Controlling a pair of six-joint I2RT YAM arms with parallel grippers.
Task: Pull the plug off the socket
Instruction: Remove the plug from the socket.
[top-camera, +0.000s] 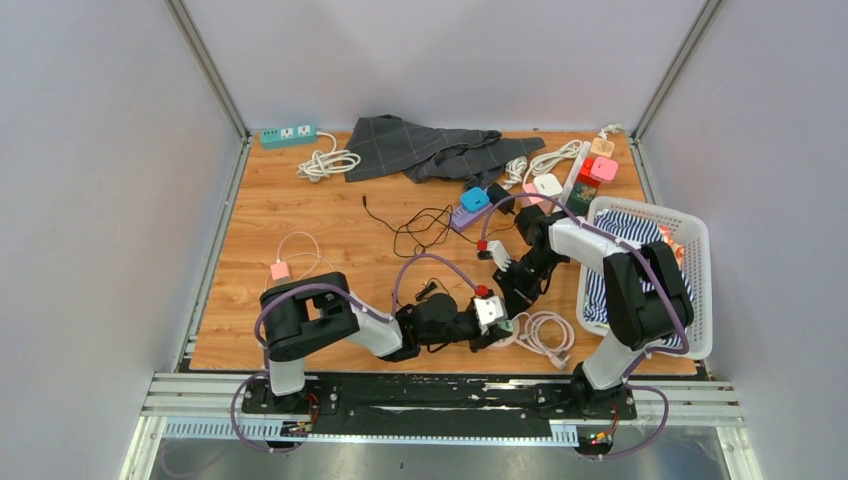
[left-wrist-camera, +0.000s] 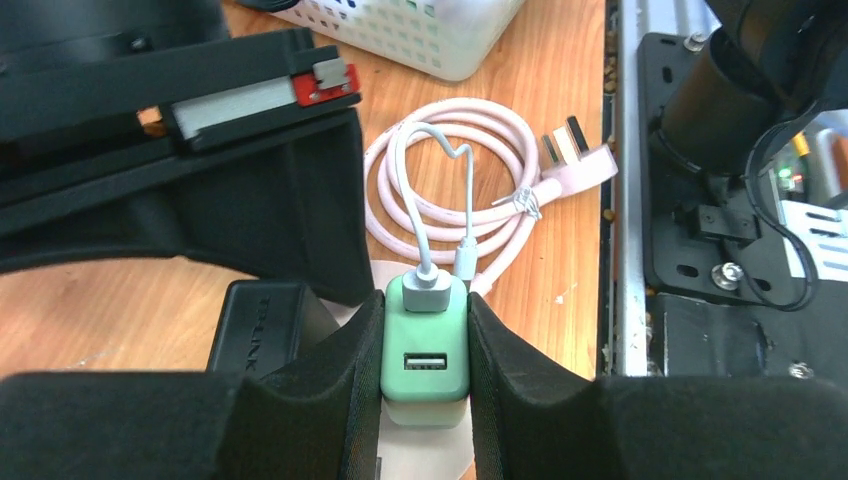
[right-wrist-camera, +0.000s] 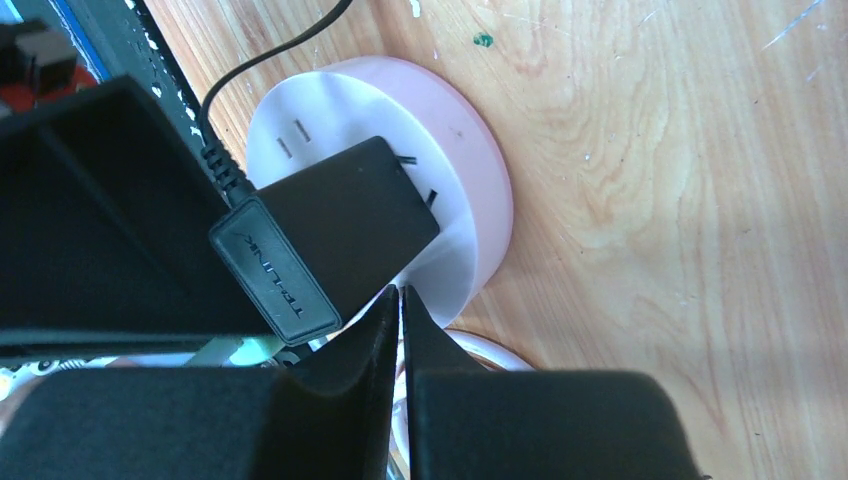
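Left gripper (left-wrist-camera: 426, 320) clamped on mint plug (left-wrist-camera: 424, 365) in round pink socket (right-wrist-camera: 470, 160) near table (top-camera: 300, 210) near edge; right gripper (right-wrist-camera: 401, 300) pinched together at socket rim beside black adapter (right-wrist-camera: 330, 235), so brace socket and pull plug straight out.

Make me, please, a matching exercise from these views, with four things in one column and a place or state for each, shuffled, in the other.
Things
1. green charger
2. black adapter
3. pink coiled cable
4. right gripper

Places and states
A. closed tight, beside the adapter
B. lying loose on the table
C. clamped in the left gripper
D. sitting on the round pink socket

Pairs: 1-C, 2-D, 3-B, 4-A.
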